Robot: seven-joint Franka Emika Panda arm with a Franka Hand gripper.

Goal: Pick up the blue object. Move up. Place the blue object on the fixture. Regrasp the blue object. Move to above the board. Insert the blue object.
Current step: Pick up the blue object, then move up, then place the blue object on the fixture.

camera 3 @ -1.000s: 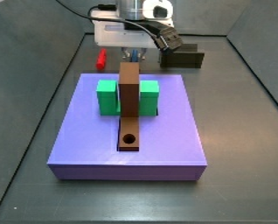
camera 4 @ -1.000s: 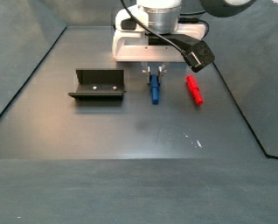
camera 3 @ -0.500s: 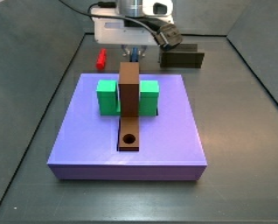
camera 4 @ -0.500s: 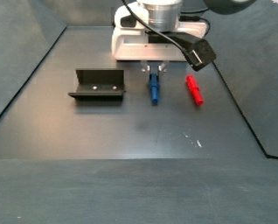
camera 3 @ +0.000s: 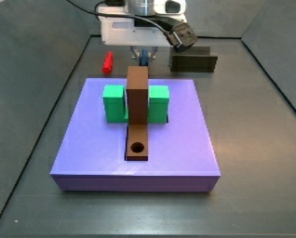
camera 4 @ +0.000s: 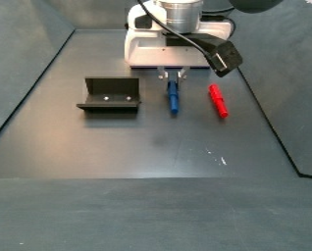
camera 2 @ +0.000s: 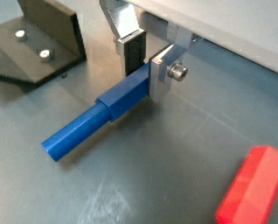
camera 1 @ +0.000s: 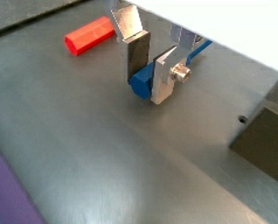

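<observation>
1. Since a second ago the pincer [camera 4: 174,75] has risen a little, and the blue peg [camera 4: 174,96] has risen with it, just off the dark desk [camera 4: 159,147].
2. In both wrist views the pincer [camera 2: 145,59] straddles one end of the blue peg [camera 2: 97,116]; the silver fingers [camera 1: 167,73] stand at either side of that end, against it. The pads press the peg.
3. In a wrist view the blue peg [camera 1: 153,77] shows between the plates, its far length running back behind them.
4. The red peg [camera 4: 218,100] lies just beside the blue one, parallel to it and apart.
5. The fixture [camera 4: 109,95] stands on the desk on the blue peg's other side, well apart.
6. In a side view the brown board [camera 3: 138,112] stands between the green blocks [camera 3: 114,102] on the purple slab [camera 3: 100,149], its round hole at the near end.
</observation>
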